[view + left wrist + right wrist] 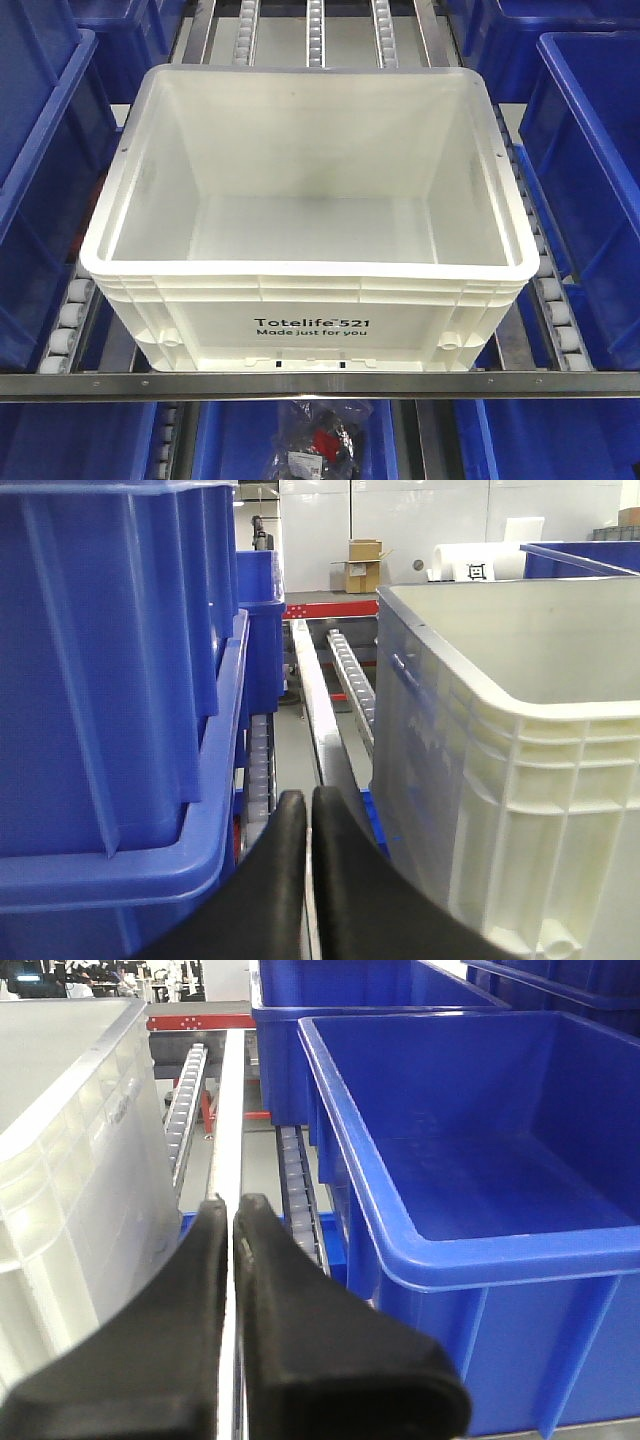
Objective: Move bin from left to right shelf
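Shelving: steel roller tracks [316, 30], steel front rail [300, 385]. Blue bins [590, 150] left, right, below. Far: white wall panels [420, 530], 2 cardboard boxes [360, 575], red beam [330, 608]. Light bright, even.

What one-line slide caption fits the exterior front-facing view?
Empty white Totelife bin sits on a roller shelf, flanked by blue bins.

- The front-facing view looks steeply down, from close in front, into the large white rectangular plastic tote [200, 320], which fills most of the frame.
- The left wrist view sits low, facing along the tote's left wall past the left arm's black fingers [270, 880], with stacked blue plastic bins [110, 680] close by.
- The right wrist view does likewise along the tote's right wall, past the right arm's black fingers [160, 1340], beside an open blue plastic bin [480, 1160].
- All three views share the tote.
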Tool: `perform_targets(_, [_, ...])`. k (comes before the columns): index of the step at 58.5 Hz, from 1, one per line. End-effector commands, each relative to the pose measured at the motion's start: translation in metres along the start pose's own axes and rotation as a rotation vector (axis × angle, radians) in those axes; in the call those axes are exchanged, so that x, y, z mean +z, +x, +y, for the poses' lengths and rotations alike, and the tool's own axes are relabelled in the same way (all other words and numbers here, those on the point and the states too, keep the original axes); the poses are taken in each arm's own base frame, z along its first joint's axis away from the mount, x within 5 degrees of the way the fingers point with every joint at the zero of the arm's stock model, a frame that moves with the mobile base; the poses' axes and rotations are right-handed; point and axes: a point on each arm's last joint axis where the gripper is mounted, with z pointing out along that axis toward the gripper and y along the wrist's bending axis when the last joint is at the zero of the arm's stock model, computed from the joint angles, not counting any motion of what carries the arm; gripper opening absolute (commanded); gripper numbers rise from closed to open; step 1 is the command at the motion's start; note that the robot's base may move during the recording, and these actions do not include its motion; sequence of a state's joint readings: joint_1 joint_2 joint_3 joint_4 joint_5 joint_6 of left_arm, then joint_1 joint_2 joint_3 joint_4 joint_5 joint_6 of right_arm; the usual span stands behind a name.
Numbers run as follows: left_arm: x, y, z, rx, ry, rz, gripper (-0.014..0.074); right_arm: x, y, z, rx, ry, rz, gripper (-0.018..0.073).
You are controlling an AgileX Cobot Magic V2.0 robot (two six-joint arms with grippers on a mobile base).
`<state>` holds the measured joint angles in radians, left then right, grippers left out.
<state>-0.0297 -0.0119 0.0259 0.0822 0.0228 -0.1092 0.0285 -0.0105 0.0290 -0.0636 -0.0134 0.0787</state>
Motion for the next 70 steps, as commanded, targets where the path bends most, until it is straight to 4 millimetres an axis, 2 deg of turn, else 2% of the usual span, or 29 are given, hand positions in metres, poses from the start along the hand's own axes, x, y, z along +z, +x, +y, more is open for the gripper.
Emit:
perform_targets(1, [-0.001, -0.001, -0.001, -0.008, 0.010, -0.068, -0.0006, -0.001, -0.001, 0.000, -0.013, 0.002, -0.066, -0.0008])
perform_targets(47, [-0.001, -0.002, -0.001, -0.008, 0.012, -0.082, -0.0006, -0.001, -0.001, 0.000, -0.013, 0.002, -0.066, -0.0008])
perform_targets(51, [-0.001, -0.004, -0.001, -0.008, 0.014, -0.103, -0.0006, -0.001, -0.008, 0.001, -0.021, -0.003, -0.137, -0.0008])
perform_targets(59, [-0.003, -0.015, -0.002, -0.010, 0.026, -0.215, -0.0006, -0.005, -0.023, 0.002, -0.018, -0.016, -0.301, -0.0008])
perform_targets(64, [-0.005, -0.029, -0.003, -0.011, 0.031, -0.278, -0.0006, -0.005, -0.031, 0.002, 0.021, -0.021, -0.315, -0.0008])
perform_targets(70, [-0.008, -0.052, -0.003, -0.011, 0.027, -0.300, -0.0006, -0.004, -0.051, 0.002, 0.058, -0.020, -0.287, -0.0008])
